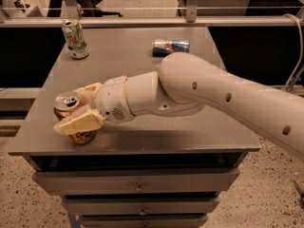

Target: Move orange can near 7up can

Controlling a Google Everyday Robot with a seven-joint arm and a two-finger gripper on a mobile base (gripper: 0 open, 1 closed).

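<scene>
A grey metal table with drawers below was spanned by the white robot arm, which reached from the right to the front-left corner. There the cream gripper had one finger across the front of the upright orange can and the other behind it, closing on the can between them. The 7up can stood upright at the far-left corner, well apart, and a blue and silver can lay on its side near the far edge.
</scene>
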